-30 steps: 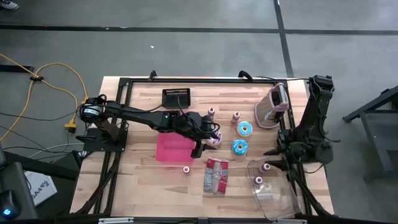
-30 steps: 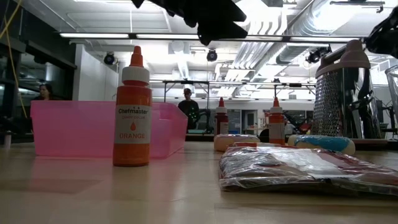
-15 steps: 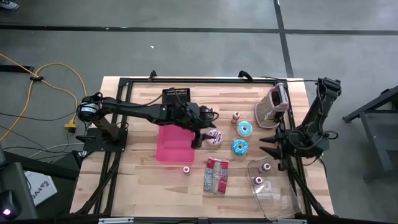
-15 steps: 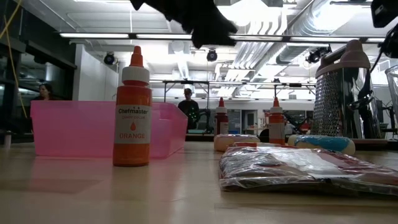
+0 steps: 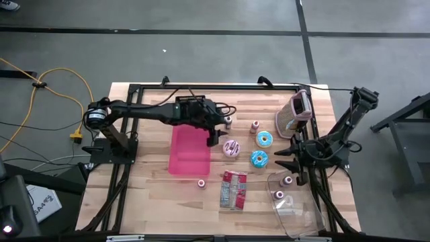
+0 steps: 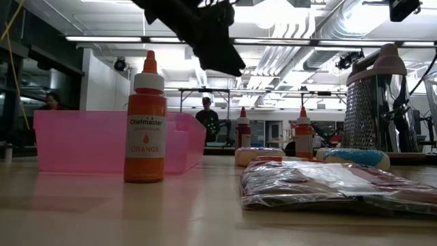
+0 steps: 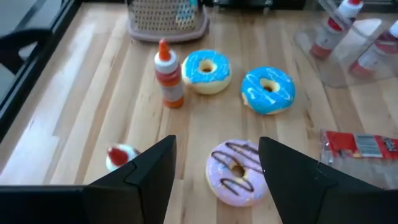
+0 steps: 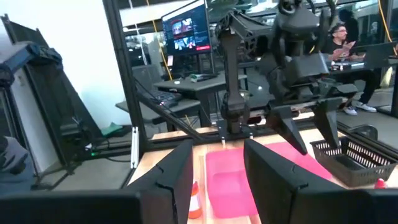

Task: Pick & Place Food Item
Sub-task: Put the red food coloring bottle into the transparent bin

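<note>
A pink-frosted donut (image 5: 232,148) (image 7: 236,173) lies flat on the wooden table, right of the pink bin (image 5: 190,151). Two blue-frosted donuts (image 5: 264,139) (image 5: 259,158) lie farther right. My left gripper (image 5: 213,138) (image 7: 216,171) hangs open above the table, between the bin's far right corner and the pink donut. It slants down toward the donut and holds nothing. My right gripper (image 5: 285,158) (image 8: 217,180) hovers open and empty at the table's right, just right of the blue donuts, pointing toward the table's left.
A black basket (image 5: 190,104) stands at the far edge behind the left arm, and a grater (image 5: 295,114) at far right. Small bottles (image 5: 228,121) (image 5: 255,126) (image 5: 201,183) stand around. A snack packet (image 5: 234,189) and a clear container (image 5: 295,202) lie near the front edge.
My left gripper has swung toward the table's far edge, from beside the bin's near right part to its far right corner, staying open. My right gripper has turned toward the table's left and shifted toward the far edge. The donuts have not moved.
</note>
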Tool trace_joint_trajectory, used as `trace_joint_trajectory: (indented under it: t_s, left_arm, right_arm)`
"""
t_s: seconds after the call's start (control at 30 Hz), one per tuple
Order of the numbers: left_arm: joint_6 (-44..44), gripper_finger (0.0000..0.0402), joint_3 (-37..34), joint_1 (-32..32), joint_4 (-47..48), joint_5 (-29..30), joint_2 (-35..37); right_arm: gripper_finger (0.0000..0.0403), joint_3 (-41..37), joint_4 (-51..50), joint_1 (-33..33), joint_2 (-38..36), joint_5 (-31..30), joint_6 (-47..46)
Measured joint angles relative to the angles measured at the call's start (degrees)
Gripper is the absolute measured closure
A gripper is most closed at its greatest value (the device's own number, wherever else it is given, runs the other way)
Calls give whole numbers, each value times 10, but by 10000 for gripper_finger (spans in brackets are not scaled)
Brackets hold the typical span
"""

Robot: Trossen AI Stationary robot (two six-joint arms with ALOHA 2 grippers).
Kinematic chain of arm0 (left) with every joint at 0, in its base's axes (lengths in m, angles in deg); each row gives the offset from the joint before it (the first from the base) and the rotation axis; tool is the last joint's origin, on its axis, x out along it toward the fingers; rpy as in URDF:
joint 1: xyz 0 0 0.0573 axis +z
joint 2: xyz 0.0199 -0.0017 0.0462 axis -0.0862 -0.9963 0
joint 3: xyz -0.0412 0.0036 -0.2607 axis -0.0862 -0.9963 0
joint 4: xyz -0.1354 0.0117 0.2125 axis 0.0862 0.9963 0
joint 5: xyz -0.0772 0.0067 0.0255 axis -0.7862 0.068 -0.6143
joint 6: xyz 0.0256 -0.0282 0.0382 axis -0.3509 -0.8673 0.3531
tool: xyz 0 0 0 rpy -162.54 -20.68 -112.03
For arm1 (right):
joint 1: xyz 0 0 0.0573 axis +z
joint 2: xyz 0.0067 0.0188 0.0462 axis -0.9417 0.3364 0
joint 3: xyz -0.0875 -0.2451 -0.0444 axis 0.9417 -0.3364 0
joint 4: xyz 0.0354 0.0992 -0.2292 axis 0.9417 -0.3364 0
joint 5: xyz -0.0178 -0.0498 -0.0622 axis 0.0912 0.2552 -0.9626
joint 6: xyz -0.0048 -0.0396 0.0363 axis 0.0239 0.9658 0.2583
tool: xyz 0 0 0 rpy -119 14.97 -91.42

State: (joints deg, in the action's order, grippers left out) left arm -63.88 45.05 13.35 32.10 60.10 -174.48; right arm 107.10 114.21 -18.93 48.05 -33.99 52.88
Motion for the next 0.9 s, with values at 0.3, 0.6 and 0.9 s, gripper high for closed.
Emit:
trace_joint_trajectory:
  t_s: [0.3, 0.6, 0.9]
  left_arm:
    - [-10, 181, -96, 56, -138, -124, -1]
    - [16, 181, -139, 75, -180, -99, -1]
    - [17, 181, -143, 77, -157, -90, -1]
  right_arm:
    - [281, 0, -2, -17, 13, 10, -6]
    - [281, 0, -1, -17, 13, -18, -16]
    - [282, 0, 2, -15, 13, -56, -19]
